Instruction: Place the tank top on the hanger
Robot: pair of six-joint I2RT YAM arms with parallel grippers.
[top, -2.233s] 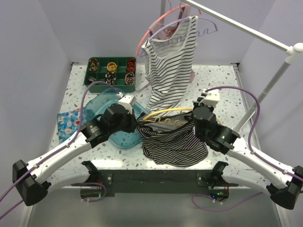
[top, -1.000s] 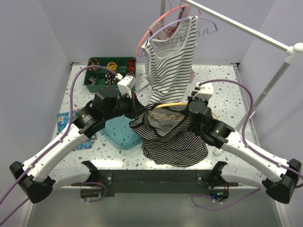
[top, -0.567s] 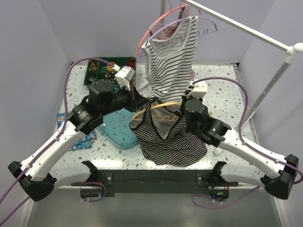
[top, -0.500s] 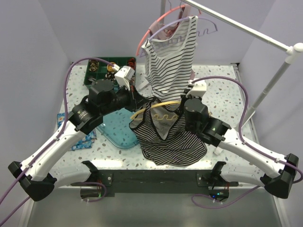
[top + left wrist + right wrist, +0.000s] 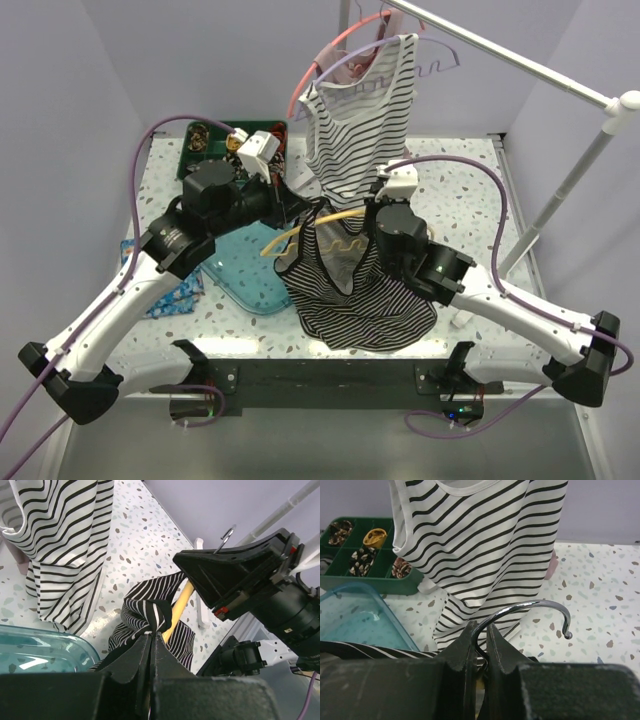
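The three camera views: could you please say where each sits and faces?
Top external: overhead from behind, facing the table; both arms show.
Left wrist: behind the left gripper, shut on the tank top, facing the right arm.
Right wrist: behind the right gripper, shut on the hanger, facing the back wall.
Both wrist views share the white striped top.

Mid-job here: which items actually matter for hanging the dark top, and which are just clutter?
In the job: tank top, pinched by the left gripper; hanger, its hook clamped by the right gripper.
Lying about: white striped top, green tray, teal tub, floral cloth, pink hanger.
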